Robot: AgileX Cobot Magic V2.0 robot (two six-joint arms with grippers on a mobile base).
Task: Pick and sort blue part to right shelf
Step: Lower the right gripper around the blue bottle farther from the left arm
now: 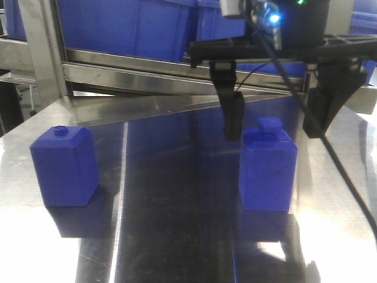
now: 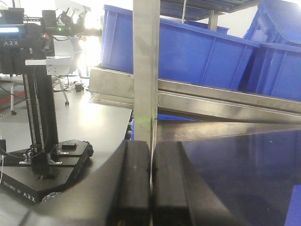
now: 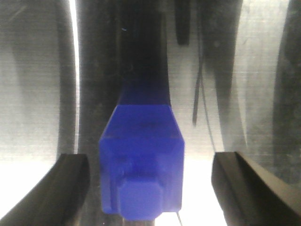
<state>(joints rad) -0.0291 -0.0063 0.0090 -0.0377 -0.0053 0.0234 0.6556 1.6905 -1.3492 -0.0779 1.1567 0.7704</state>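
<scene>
The blue part [image 1: 268, 171] stands upright on the steel table [image 1: 177, 236], right of centre; it is tall, with sloped shoulders and a narrow cap. My right gripper [image 1: 274, 133] hangs open over it, one finger on each side at cap height, neither touching. From the right wrist, the blue part [image 3: 143, 155] sits between the fingers [image 3: 63, 188], with clear gaps on both sides. My left gripper [image 2: 150, 175] is shut on nothing, at the table's left edge. The right shelf [image 1: 147, 71], a steel rack with blue bins [image 1: 129, 23], stands behind the table.
A shorter, squat blue block [image 1: 63, 166] with a small round cap stands at the table's left. The rack's steel post [image 2: 145, 66] rises just beyond my left gripper. A black robot base [image 2: 42, 165] stands on the floor to the left.
</scene>
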